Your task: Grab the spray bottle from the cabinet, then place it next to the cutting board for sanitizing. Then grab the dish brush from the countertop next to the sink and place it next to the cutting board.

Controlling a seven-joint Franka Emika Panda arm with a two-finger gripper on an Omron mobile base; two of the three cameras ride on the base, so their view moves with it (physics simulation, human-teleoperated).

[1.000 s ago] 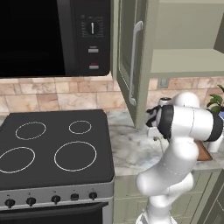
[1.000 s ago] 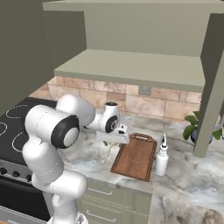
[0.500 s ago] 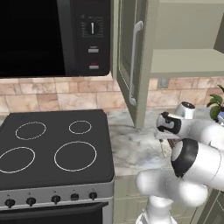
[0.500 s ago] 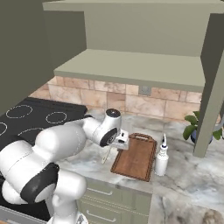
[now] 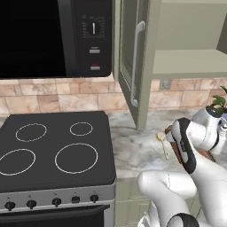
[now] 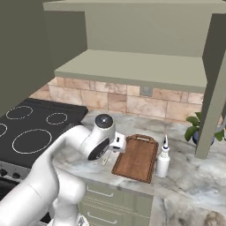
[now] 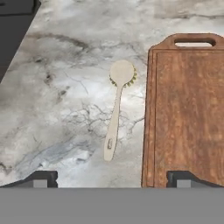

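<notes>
The dish brush [image 7: 115, 114] lies flat on the marble countertop [image 7: 61, 92], its round cream head [image 7: 122, 72] away from me and its handle running alongside the left edge of the cutting board [image 7: 188, 113]. My gripper [image 7: 111, 177] hovers above the handle end, open, with nothing between the fingertips [image 7: 40, 177]. From the right base view, the brush [image 6: 106, 160] sits just left of the cutting board [image 6: 137, 156], and the spray bottle [image 6: 163, 159] stands upright at the board's right edge. The cabinet [image 6: 132, 66] above is open, its shelf bare.
The cabinet door [image 5: 133, 66] hangs open over the counter beside the microwave [image 5: 53, 37]. A black stove top [image 5: 53, 150] borders the counter on the left. A potted plant [image 6: 198, 128] stands at the back right near the wall.
The arm's elbow has swung down and forward while the hand stays over the brush. The jaws have spread slightly wider. Brush, board and bottle have not moved.
</notes>
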